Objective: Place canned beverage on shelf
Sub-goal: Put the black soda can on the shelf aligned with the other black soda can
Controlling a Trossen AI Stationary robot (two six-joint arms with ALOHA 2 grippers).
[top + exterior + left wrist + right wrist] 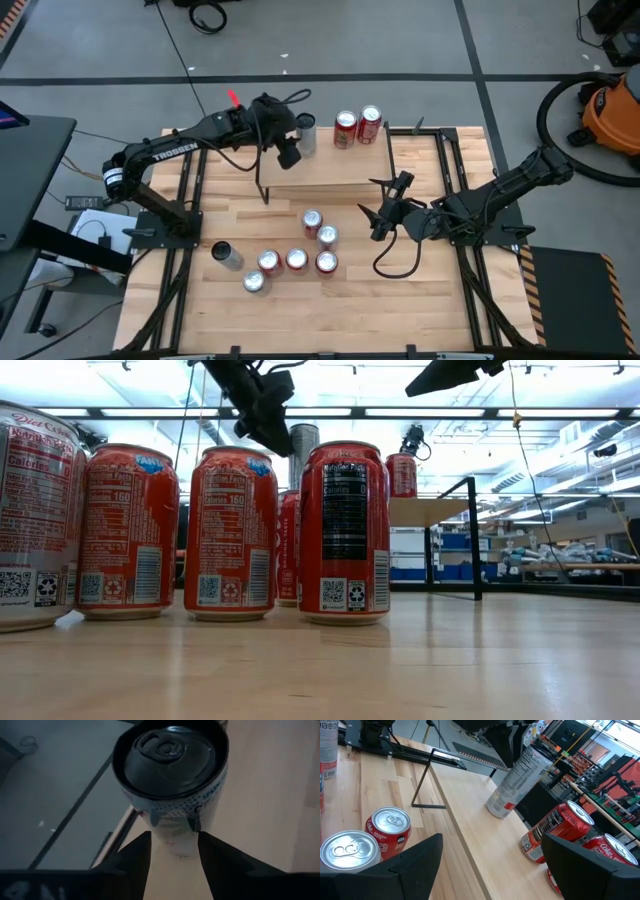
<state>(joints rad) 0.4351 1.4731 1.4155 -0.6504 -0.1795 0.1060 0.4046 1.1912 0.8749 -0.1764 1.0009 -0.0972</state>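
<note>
A tall silver can with a dark top [305,132] stands upright on the far left end of the shelf [330,172], a light plank on thin black legs. Two red cans [357,127] stand on the plank to its right. My left gripper [291,150] reaches over the shelf and is partly closed beside the silver can [170,760]. My right gripper [378,212] is open and empty, above the table just right of the shelf's near edge; in its own view [492,850] it looks across the shelf [465,815] at the silver can [517,782]. My left gripper has the silver can's body [175,827], below its dark top, just beyond its two fingertips [135,855]. The fingers slant down at it from above and from the table's near-left side. The can stands upright with its base on the shelf plank [260,795].
Several red cans [297,260] stand in a cluster on the table in front of the shelf, two more [320,228] closer to it. A dark-topped can [225,255] is at the near left. Black rails run along both table sides.
</note>
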